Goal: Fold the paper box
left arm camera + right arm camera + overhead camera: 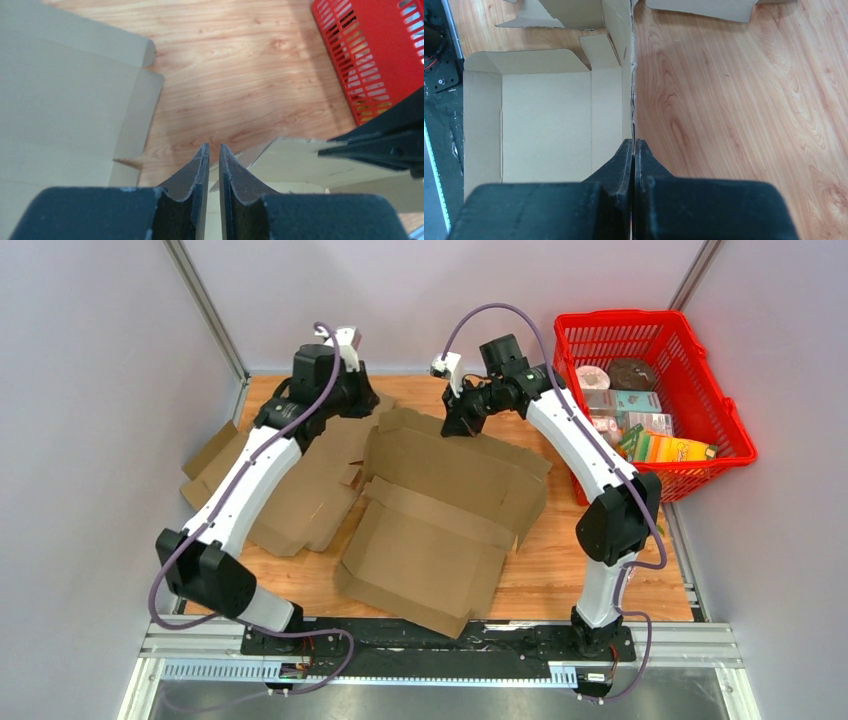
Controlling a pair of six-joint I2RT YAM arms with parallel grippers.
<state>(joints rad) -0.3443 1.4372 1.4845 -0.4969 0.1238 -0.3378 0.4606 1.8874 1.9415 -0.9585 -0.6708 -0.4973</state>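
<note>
Inside right claw (633,143) (far edge): box (546,125)

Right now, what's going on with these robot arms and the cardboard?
Two arms are folding a paper box on the table. The right gripper is shut on the edge of a raised flap at the box's far side. The left gripper hovers nearby, jaws slightly apart, holding nothing. The box is only half formed. More flat cardboard lies to its left.
</note>
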